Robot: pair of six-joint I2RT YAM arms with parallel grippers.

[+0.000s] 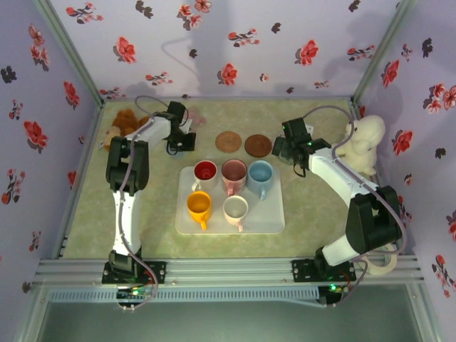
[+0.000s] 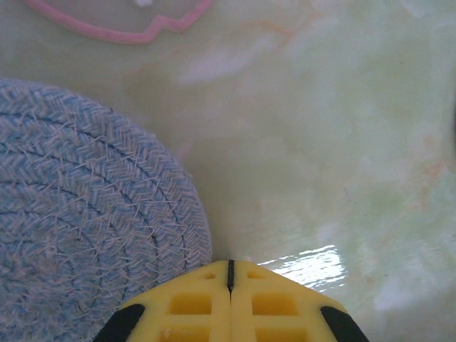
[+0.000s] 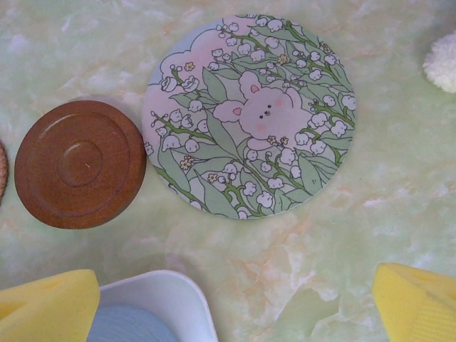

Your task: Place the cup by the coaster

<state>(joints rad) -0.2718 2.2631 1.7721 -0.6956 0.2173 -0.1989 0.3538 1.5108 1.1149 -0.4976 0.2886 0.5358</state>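
Note:
Several cups stand on a white tray [image 1: 267, 217]: red [image 1: 205, 171], pink [image 1: 234, 171], blue [image 1: 260, 173], orange [image 1: 199, 205] and cream [image 1: 236, 209]. Two brown coasters [image 1: 229, 141] [image 1: 258, 145] lie behind the tray. My right gripper [image 1: 288, 151] hovers open and holds nothing. Below it are a brown coaster [image 3: 80, 162], a floral bunny coaster [image 3: 249, 114], the tray corner [image 3: 167, 288] and the blue cup's rim [image 3: 135, 326]. My left gripper [image 1: 181, 141] is shut on nothing, low over the table beside a woven blue-grey coaster [image 2: 78, 214].
A brown teddy [image 1: 125, 122] sits at the back left and a white plush [image 1: 367, 142] at the back right. A pink-edged flat piece [image 2: 121, 25] lies beyond the woven coaster. Floral walls close in the marbled green table [image 1: 107, 214].

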